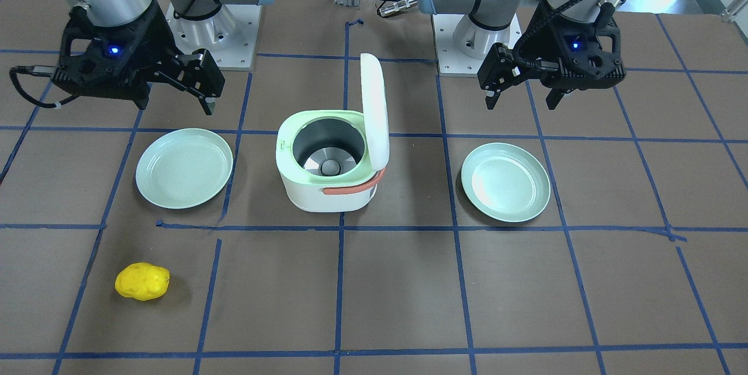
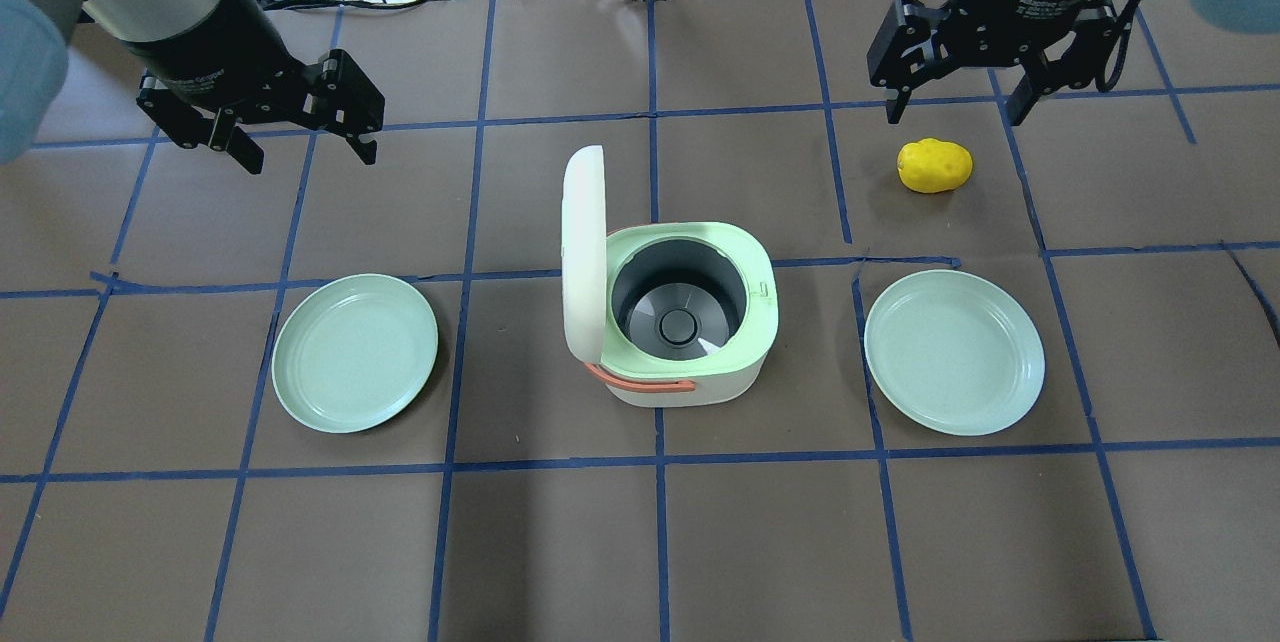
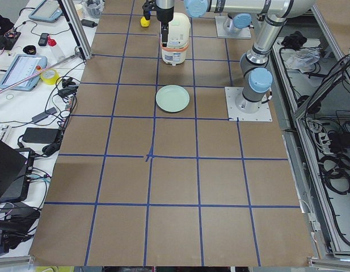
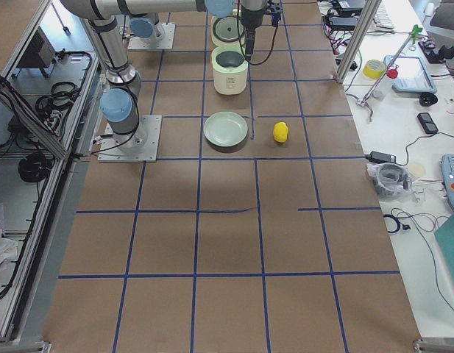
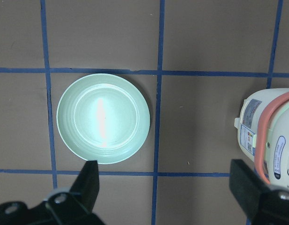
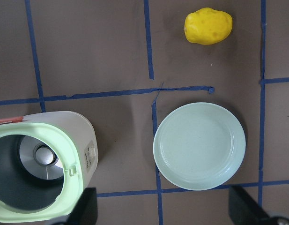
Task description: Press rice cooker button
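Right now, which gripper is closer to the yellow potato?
Right. The right gripper hangs open on the potato's side of the rice cooker; the left gripper hangs on the cooker's far side.

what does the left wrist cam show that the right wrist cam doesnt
Only the left wrist view: the left plate. Only the right wrist view: the potato, the right plate and the open pot. Both: the cooker and the taped table.
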Available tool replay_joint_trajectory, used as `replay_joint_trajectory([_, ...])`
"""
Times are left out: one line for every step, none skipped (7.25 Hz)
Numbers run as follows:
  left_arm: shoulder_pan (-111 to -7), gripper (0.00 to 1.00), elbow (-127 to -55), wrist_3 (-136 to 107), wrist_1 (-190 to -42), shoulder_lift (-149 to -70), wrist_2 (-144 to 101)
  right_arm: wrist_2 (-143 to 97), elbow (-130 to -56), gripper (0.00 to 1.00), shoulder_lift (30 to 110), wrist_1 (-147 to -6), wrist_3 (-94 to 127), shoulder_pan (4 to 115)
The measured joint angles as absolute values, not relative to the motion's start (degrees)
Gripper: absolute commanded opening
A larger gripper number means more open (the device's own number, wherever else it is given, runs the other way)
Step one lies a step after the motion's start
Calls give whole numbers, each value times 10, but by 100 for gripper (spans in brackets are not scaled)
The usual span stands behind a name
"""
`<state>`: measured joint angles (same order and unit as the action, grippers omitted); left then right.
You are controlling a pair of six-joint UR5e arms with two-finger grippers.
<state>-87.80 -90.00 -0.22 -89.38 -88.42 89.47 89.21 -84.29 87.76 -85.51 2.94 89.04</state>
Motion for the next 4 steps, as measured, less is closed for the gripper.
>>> replay_joint_trajectory([-878,100,-900,-2,-894,-884,895,892,-843,100,880,-852,25,887])
replay_joint_trajectory([-878,100,-900,-2,-894,-884,895,892,-843,100,881,-850,23,886])
replay_joint_trajectory([-878,100,-900,-2,-894,-884,895,892,-844,100,881,-850,22,886])
replay_joint_trajectory([-878,100,-900,-2,-894,-884,895,892,-844,100,882,-850,22,885])
